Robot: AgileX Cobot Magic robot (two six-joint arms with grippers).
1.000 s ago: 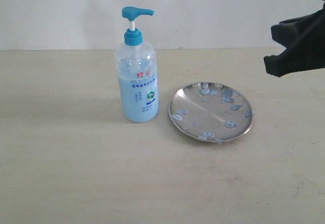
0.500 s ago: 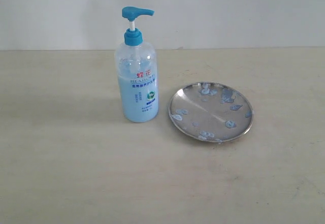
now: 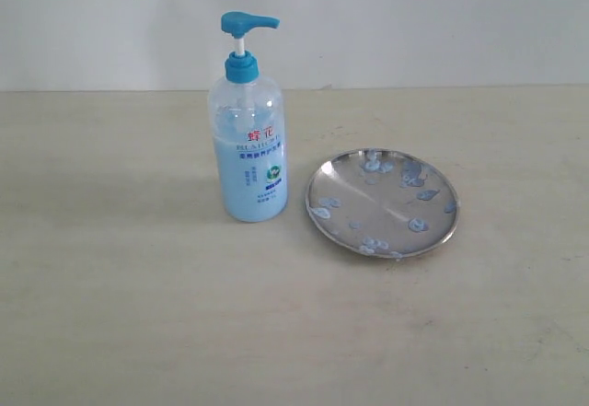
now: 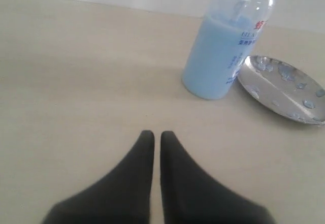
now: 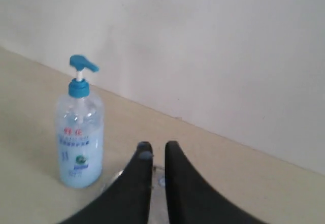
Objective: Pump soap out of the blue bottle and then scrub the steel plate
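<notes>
Blue bottle: the blue bottle [image 3: 248, 148], a tall clear plastic cylinder tinted light blue with red characters on its label, stands upright on the pale beige surface [image 3: 138, 314]. Its long axis is vertical, and it sits left of centre in the exterior view.
Pump head: the bright blue pump head [image 3: 247, 25] sits raised on its white stem, with the spout pointing sideways toward the plate.
Steel plate: the steel plate [image 3: 377, 205], a round, shallow, shiny silver dish with a raised rim, lies flat just beside the bottle on the exterior view's right, not touching it.
Soap: pale bluish blobs of soap [image 3: 417, 226] dot the plate.
Left gripper: the left gripper [image 4: 153, 135] has 2 black fingers standing close, with only a thin slit between them. It holds nothing and is low over bare surface.
Right gripper: the right gripper [image 5: 155, 147] also has 2 fingers nearly together and is empty. A small bluish spot sits on 1 finger.
Bearing: the bottle lies ahead of each gripper and off to one side. From the left gripper, the plate lies beyond the bottle.
Nearer arm: neither arm shows in the exterior view. The bottle stands on the left arm's side and the plate on the right's, so the left arm is probably nearer the bottle.
Coming move: pumping is likely a downward push along the bottle's vertical axis, so a gripper must arrive above the head, not beside it.
</notes>
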